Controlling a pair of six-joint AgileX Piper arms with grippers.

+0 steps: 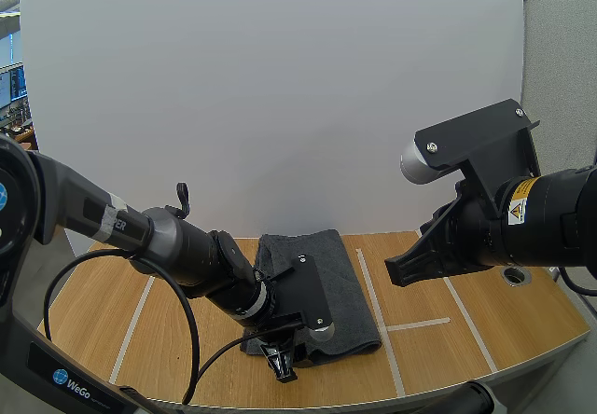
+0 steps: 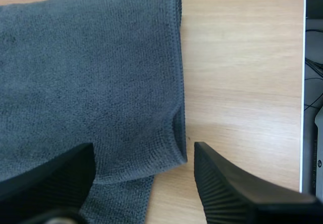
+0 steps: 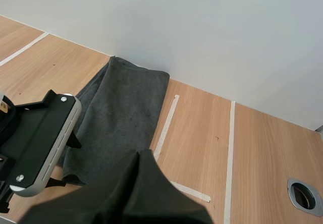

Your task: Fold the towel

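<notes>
The left tool [image 2: 144, 151] hung low over the near end of the towel [image 2: 86, 77], released, its two black fingers [image 2: 232, 193] standing well apart with the ribbed inner faces turned toward each other and nothing between them but cloth and wood. One finger sat over the grey fabric, the other over the bare table [image 2: 242, 72] just beside the towel's edge. From where I stood I could not tell whether either tip touched down.

The towel was dark grey and lay flat on the wooden table, already doubled. An upper layer ended in a rounded corner under the left tool, and a strip of a lower layer stuck out beneath it toward the left. Its far end reached almost to the white wall [image 1: 280, 88] behind the table. It lay between two of the pale tape lines [image 3: 165, 125] marked on the wood.

The right tool [image 1: 403, 270] was held up in the air, off to the right of the towel and well apart from it. It was clenched on nothing, its fingers pressed together into one dark wedge. A round metal-rimmed hole [image 3: 304, 196] showed in the table farther right.
</notes>
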